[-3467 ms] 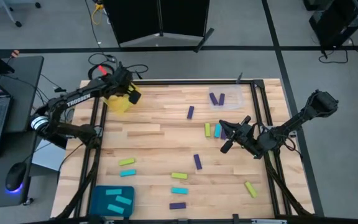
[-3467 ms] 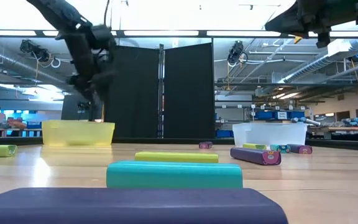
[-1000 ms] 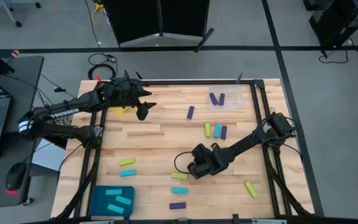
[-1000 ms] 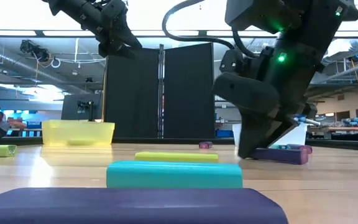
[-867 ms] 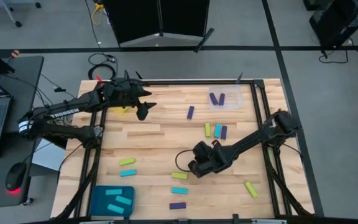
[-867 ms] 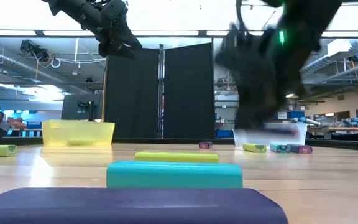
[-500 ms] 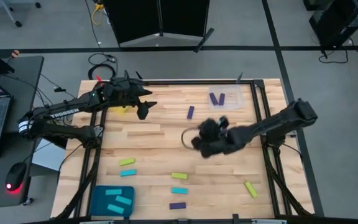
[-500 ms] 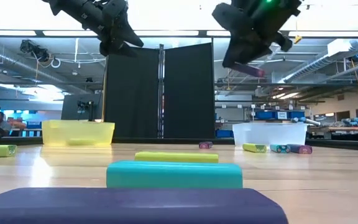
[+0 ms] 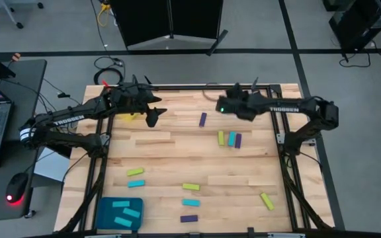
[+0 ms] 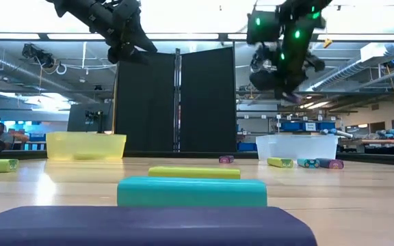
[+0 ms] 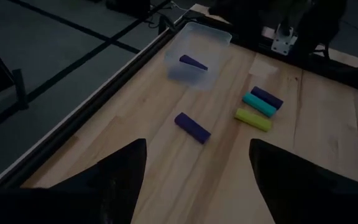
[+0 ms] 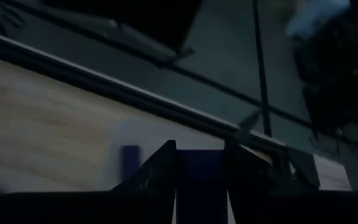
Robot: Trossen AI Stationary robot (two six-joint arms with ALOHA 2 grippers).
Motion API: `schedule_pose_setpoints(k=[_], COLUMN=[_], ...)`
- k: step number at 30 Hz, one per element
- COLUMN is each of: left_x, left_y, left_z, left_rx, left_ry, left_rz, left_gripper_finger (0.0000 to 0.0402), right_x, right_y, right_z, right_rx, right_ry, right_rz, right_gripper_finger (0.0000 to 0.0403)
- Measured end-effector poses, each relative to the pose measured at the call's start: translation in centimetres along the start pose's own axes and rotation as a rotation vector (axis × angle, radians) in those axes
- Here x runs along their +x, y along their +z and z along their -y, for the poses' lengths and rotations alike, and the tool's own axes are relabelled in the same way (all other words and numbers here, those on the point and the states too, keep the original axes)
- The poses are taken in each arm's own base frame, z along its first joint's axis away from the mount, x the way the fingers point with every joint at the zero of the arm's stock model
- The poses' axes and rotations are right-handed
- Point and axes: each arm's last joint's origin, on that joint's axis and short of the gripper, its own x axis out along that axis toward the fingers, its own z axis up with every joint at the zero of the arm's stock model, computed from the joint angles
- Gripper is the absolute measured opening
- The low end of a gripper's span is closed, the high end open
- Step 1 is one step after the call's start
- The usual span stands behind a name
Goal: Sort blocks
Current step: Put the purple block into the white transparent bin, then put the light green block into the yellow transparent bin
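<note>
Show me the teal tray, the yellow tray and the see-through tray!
teal tray (image 9: 104, 206): high view, bare corner of its floor.
yellow tray (image 10: 86, 145): low view, its front wall.
see-through tray (image 11: 197, 50): left wrist view, its bare floor.

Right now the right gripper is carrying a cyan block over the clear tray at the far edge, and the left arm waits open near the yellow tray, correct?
Not quite: the block in the right gripper is dark purple, not cyan, as the right wrist view shows. The rest stands: it hangs over the clear tray, and the left gripper waits open near the yellow tray.
</note>
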Motion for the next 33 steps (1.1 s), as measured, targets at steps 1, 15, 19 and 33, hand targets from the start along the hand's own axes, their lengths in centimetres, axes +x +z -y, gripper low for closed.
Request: schedule_pose_setpoints(k=[1, 15, 19, 33], left_x=[0.0, 0.0, 0.0, 5.8], left_y=[0.0, 0.0, -0.1, -1.4], left_z=[0.0, 0.5, 0.4, 1.2], left_rx=[-0.001, 0.002, 0.000, 0.002], left_ry=[0.000, -0.018, -0.017, -0.034], left_rz=[0.000, -0.001, -0.003, -0.088], left_gripper_finger=[0.0292, 0.0292, 0.0292, 0.0292], right_x=[0.9, 6.7, 5.9, -6.9], right_y=[0.0, -0.8, -0.4, -1.0], right_z=[0.3, 1.3, 1.3, 0.2], right_rx=[0.005, 0.059, 0.058, -0.037], right_ry=[-0.007, 0.041, 0.086, 0.537], right_rz=[-0.023, -0.021, 0.009, 0.317], right_gripper_finger=[0.0115, 0.0285, 0.0309, 0.0262])
